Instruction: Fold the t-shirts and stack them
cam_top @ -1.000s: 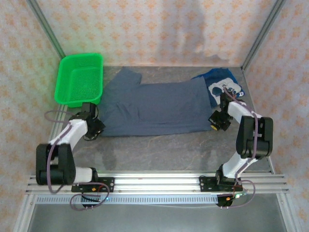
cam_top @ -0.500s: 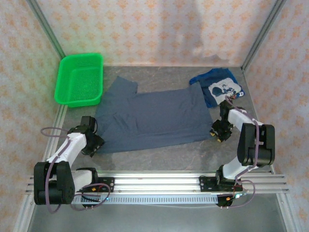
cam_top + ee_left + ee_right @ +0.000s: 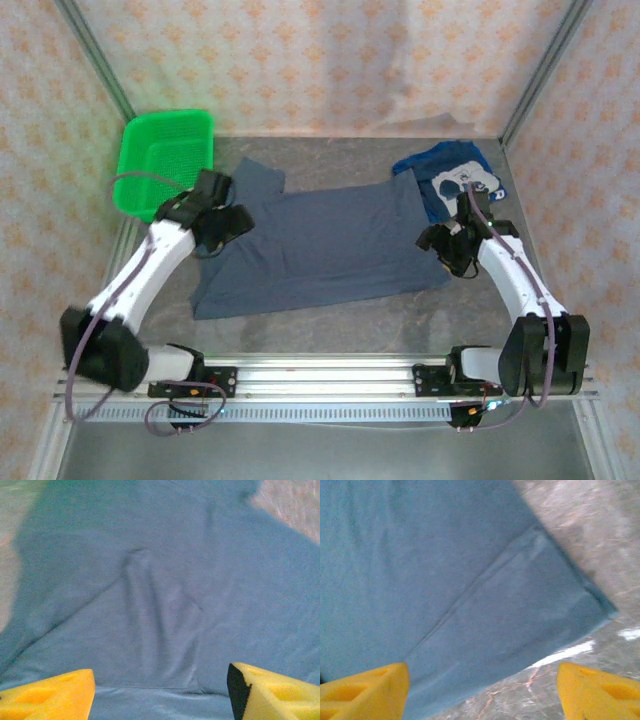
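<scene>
Slate-blue t-shirt point(image 3: 320, 245) lies spread flat on the table point(image 3: 330, 330), a fold line near its right hem. Left gripper point(image 3: 235, 222) hangs over its left end, right gripper point(image 3: 432, 243) over its right edge. Both jaws released, pads apart, nothing held. Farther right, royal blue printed t-shirt point(image 3: 450, 175) lies crumpled just beside it. Green mesh basket point(image 3: 165, 160) at far left.
</scene>
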### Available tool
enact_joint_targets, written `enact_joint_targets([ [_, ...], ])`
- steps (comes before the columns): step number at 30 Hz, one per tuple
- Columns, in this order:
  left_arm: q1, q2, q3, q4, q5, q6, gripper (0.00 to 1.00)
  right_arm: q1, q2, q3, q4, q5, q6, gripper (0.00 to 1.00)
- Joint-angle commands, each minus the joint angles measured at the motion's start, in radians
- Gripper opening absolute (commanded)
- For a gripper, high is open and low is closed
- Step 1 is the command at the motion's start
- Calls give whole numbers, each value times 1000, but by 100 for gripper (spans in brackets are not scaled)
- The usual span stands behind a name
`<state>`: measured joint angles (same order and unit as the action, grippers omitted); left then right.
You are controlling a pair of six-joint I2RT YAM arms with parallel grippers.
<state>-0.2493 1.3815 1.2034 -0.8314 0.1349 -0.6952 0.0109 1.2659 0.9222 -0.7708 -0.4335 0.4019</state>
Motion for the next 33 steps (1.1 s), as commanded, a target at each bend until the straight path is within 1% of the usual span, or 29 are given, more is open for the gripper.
enact_joint_targets([
  [1, -86, 212, 139, -77, 27, 153, 67, 20, 13, 12, 36, -78, -43, 79],
  [3, -124, 340, 232, -130, 6, 213, 63, 29, 10, 18, 48, -88, -53, 82],
  [5, -155, 427, 296, -161, -34, 244, 61, 33, 4, 24, 53, -98, -66, 84],
  [7, -173, 498, 338, -175, -52, 258, 57, 32, -1, 32, 55, -108, -78, 86],
  [9, -188, 565, 372, -182, -71, 263, 51, 32, -6, 38, 51, -103, -85, 87],
  [11, -199, 604, 392, -186, -85, 266, 48, 32, -4, 43, 45, -103, -90, 87],
  [14, -217, 651, 416, -195, -101, 273, 44, 32, 4, 43, 43, -100, -90, 87],
  [17, -226, 685, 430, -216, -148, 271, 39, 32, 12, 44, 39, -98, -92, 87],
  [21, -226, 706, 425, -218, -180, 270, 37, 32, 21, 53, 34, -93, -101, 87],
  [28, -229, 756, 443, -194, -192, 280, 37, 32, 48, 74, 33, -94, -108, 87],
  [33, -229, 791, 451, -197, -234, 288, 31, 32, 55, 86, 30, -87, -111, 87],
])
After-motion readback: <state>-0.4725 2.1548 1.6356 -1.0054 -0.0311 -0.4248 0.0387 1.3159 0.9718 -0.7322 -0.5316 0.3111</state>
